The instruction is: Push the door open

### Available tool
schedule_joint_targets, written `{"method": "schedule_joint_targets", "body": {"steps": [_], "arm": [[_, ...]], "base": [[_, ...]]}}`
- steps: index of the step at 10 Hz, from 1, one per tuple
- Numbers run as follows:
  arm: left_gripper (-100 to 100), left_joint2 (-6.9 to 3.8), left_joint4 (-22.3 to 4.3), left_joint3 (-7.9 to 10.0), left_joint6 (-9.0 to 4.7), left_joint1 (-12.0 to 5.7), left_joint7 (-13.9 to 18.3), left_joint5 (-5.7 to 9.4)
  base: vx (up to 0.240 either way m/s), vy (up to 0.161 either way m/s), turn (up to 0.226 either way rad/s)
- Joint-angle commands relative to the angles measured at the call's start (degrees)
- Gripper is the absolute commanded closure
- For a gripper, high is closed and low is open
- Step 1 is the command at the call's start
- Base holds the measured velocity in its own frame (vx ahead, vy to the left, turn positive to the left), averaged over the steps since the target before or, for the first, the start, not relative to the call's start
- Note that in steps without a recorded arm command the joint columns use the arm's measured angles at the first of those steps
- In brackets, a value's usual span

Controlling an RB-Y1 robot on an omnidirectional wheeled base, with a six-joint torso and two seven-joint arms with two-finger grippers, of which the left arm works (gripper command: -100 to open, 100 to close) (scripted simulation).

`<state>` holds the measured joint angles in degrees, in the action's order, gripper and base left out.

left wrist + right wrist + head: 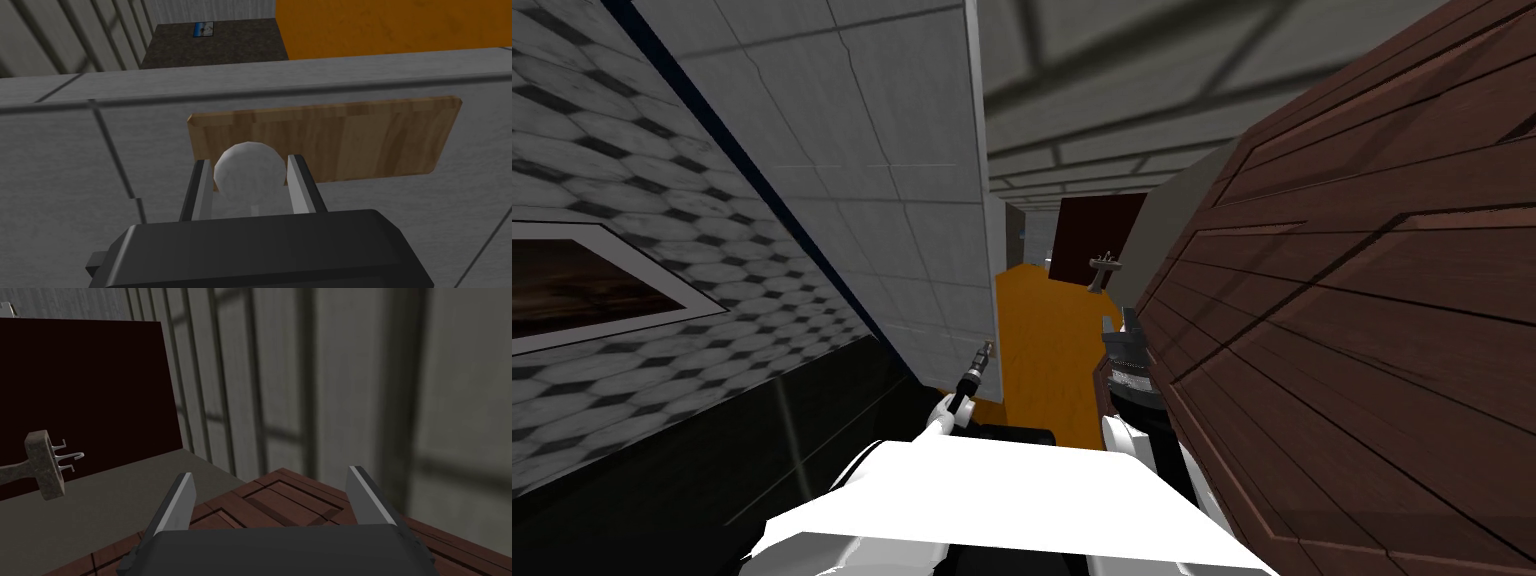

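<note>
A tall grey tiled panel (902,170) stands ahead on my left, its edge facing the gap. In the left wrist view it carries a wooden plate (360,137) with a round white knob (248,172). My left gripper (248,167) is shut on that knob, a finger pressing each side; in the head view the left gripper (986,350) sits at the panel's edge. A brown panelled wooden door (1362,330) slants along my right. My right gripper (1119,335) hovers beside its near edge, open (274,483) with nothing between the fingers, above the brown panelling (295,503).
An orange floor (1042,340) runs through the narrow gap between grey panel and brown door. Beyond it stand a dark red panel (1097,235) and a rusty hook fixture (45,463). A framed picture (592,285) hangs on the patterned left wall.
</note>
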<state>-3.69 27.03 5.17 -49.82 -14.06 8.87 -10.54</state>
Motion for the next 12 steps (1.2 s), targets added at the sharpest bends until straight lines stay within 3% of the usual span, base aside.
{"method": "schedule_joint_targets", "body": {"steps": [1, 5, 6, 7, 11, 12], "arm": [[100, -0.53, -2.5, 0.69, -1.34, -1.81, -0.5, 0.46], [100, -1.23, -2.4, 2.33, -1.07, -1.67, -1.3, 1.76], [100, -1.23, -5.3, 2.33, -1.07, -1.67, -1.3, 1.76], [100, -1.47, -2.3, 3.06, -0.95, -1.6, -1.7, 2.34], [100, -1.47, -2.3, 3.06, -0.95, -1.6, -1.7, 2.34], [100, -1.76, -2.2, 4.11, -0.78, -1.51, -2.2, 3.18]], "base": [[0.057, -0.005, -0.01], [0.126, -0.056, 0.033], [0.136, -0.039, 0.019], [0.158, -0.05, 0.044], [0.046, -0.011, -0.001], [0.116, -0.055, 0.082]]}}
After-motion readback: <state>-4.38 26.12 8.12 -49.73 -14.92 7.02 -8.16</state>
